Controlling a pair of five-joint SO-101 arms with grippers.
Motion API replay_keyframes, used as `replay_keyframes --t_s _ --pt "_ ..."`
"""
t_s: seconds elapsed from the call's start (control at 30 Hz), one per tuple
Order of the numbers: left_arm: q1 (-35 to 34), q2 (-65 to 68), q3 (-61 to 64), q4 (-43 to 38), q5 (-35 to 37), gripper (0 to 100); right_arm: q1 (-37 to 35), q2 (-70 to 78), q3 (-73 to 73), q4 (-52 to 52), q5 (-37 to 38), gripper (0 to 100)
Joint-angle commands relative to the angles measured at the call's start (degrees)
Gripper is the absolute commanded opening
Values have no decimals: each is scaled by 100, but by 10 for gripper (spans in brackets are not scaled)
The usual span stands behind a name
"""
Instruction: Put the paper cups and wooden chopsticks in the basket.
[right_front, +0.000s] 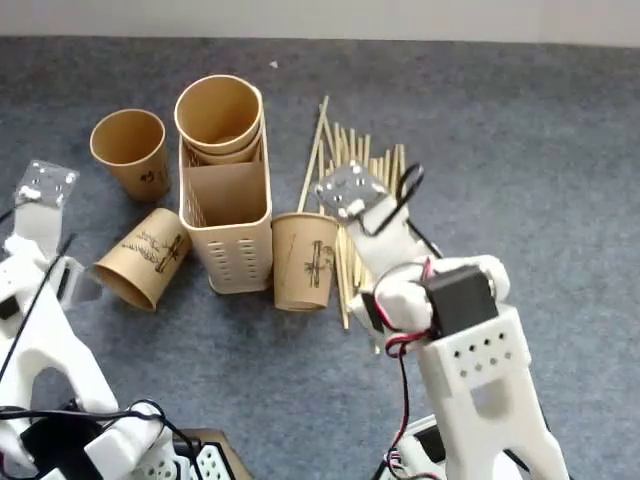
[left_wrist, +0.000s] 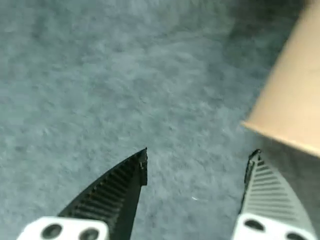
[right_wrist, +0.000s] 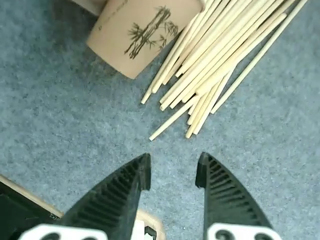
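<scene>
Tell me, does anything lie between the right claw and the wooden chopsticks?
Nothing visible does. Bare grey carpet lies between the open right claw and the nearest ends of the chopsticks; the paper cup lies beside the pile, off that path.

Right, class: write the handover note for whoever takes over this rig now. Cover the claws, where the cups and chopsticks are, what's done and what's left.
Left claw: open, empty, over the mat by the tipped cup.
Right claw: open, empty, just short of the chopsticks.
Done: stacked cups sit in one end of the basket.
Left: the tipped cup, the upright cup, the third cup between basket and chopsticks, and all the chopsticks, lying on the mat.
</scene>
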Motion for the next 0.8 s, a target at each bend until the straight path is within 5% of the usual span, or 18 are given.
replay_keyframes --t_s 0.0,0.13,0.53,0.77 --pt "189 -207 365 -1002 -229 322 4 -295 207 -75 53 167" --pt "831 -207 655 -1626 -211 325 4 -303 224 -75 44 167" --pt "1965 -259 681 -1705 343 319 22 -338 251 -66 44 167" --pt "2422 -259 488 -1662 563 168 22 -338 251 -66 44 167"
